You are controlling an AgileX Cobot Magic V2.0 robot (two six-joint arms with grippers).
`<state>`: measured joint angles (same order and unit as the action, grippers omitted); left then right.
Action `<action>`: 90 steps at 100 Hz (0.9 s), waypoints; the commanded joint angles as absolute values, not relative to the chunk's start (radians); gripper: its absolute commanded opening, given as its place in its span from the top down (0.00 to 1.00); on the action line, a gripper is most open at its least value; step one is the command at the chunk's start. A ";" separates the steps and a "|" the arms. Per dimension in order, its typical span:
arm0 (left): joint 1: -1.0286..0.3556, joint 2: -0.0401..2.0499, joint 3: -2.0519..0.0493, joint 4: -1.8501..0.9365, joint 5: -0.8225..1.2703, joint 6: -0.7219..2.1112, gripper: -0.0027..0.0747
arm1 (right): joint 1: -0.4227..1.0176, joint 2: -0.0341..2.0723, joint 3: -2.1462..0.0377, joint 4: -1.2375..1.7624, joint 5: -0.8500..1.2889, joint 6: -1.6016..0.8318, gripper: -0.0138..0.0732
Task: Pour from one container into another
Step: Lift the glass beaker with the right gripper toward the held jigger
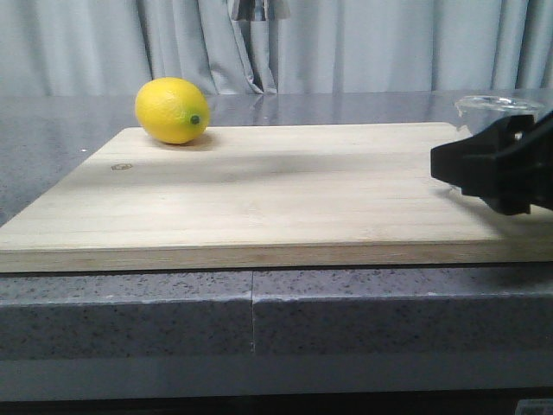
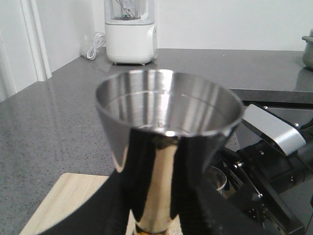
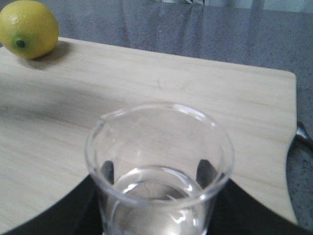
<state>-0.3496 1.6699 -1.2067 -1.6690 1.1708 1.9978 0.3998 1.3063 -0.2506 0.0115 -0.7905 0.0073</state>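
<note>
Glass beaker [image 3: 159, 171], upright with clear liquid low inside, sits clamped in the right end effector [image 3: 156, 196] above the right edge of the wooden cutting board [image 1: 276, 190]. Steel jigger [image 2: 168, 127] stands upright, gripped by the left end effector [image 2: 156, 215]. A lemon [image 1: 172, 110] rests on the board's far left corner.

The glass beaker [image 3: 159, 169] is clear and cylindrical, with a small pouring lip on its rim; it stands upright over the right side of the wooden board, and it holds a little clear liquid; the steel jigger [image 2: 166, 147] is shiny, its open cone faces up, with a gold-tinted waist below.
</note>
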 commanded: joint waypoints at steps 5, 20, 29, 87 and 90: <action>-0.358 1.621 -1.231 -1.755 1.272 1.988 0.72 | 0.400 1.238 -0.356 0.008 -0.742 0.010 0.53; -0.358 1.621 -1.231 -1.755 1.272 1.988 0.72 | 0.400 1.182 -0.488 -0.007 -0.533 0.000 0.53; -0.358 1.621 -1.231 -1.755 1.272 1.988 0.72 | 0.400 1.164 -0.595 -0.044 -0.364 0.000 0.53; -0.358 1.621 -1.231 -1.755 1.271 1.988 0.72 | 0.400 1.166 -1.084 -0.185 0.171 0.000 0.53; -0.358 1.621 -1.231 -1.755 1.271 1.988 0.72 | 0.400 1.166 -1.092 -0.185 0.176 0.000 0.53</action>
